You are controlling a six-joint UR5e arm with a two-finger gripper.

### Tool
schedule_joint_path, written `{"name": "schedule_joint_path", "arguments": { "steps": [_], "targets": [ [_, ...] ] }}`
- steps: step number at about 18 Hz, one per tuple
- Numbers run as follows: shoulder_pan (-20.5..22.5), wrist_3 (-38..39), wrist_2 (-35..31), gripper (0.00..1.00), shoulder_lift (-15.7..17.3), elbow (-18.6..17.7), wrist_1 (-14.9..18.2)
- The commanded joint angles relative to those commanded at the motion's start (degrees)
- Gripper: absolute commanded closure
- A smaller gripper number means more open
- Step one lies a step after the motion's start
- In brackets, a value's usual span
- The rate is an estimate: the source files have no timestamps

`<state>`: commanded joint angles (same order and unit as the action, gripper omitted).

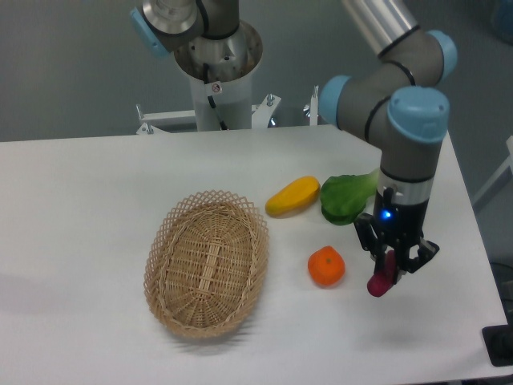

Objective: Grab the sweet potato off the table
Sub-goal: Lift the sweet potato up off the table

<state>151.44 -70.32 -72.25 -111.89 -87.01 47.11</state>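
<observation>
Sweet potato (pixel 379 281) gripped in the claw (pixel 390 267), hanging end-down at the right side, apparently clear of the tabletop (pixel 96 200). Orange (pixel 326 266) just left of it, basket (pixel 207 262) further left. Pickup looks essentially done; only lifting higher remains.

Gripper (pixel 387 269) pointing down, fingers clamped on sweet potato (pixel 380 278), tuber hanging above white table (pixel 80 192), orange (pixel 326 266) just left of it, wicker basket (pixel 207 262) mid-table, yellow fruit (pixel 292 196) beside green vegetable (pixel 343 198) behind
</observation>
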Motion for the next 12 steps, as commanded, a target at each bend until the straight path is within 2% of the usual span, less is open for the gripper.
{"name": "schedule_joint_path", "arguments": {
  "steps": [4, 12],
  "targets": [
    [-0.26, 3.17, 1.05, 0.84, 1.5, -0.18, 0.0],
    [-1.06, 5.29, 2.03, 0.84, 2.29, -0.09, 0.09]
  ]
}}
